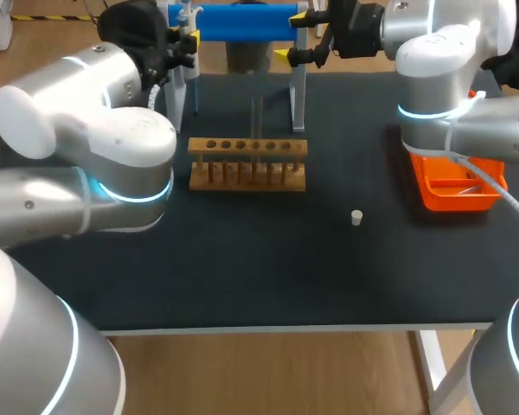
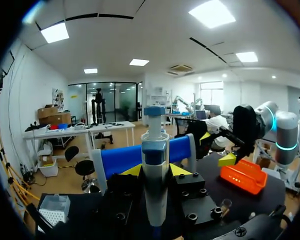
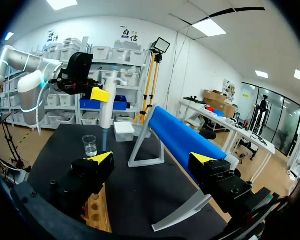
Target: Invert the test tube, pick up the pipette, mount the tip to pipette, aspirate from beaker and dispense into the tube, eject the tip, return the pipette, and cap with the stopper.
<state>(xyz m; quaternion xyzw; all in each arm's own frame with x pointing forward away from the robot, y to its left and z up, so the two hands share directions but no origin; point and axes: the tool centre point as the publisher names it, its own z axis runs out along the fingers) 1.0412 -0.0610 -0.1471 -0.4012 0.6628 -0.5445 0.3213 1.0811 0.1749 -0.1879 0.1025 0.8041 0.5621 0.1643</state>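
My left gripper (image 2: 156, 170) is shut on the white and blue pipette (image 2: 155, 175), which stands upright between its yellow tips. In the head view this gripper (image 1: 183, 43) holds the pipette (image 1: 187, 17) at the left end of the blue pipette stand (image 1: 246, 22). My right gripper (image 3: 151, 160) is open wide and holds nothing; it hangs by the stand's right end (image 1: 296, 36). A clear test tube (image 1: 256, 121) stands in the wooden rack (image 1: 248, 162). The small white stopper (image 1: 356, 217) lies on the mat. The beaker (image 3: 89, 145) stands to one side of the held pipette (image 3: 105, 107).
An orange bin (image 1: 454, 186) sits at the table's right side under my right arm. A white tip box (image 3: 124, 131) stands near the beaker, beside the stand's white leg (image 3: 145, 150). My left arm's elbow (image 1: 112, 164) looms over the table's left part.
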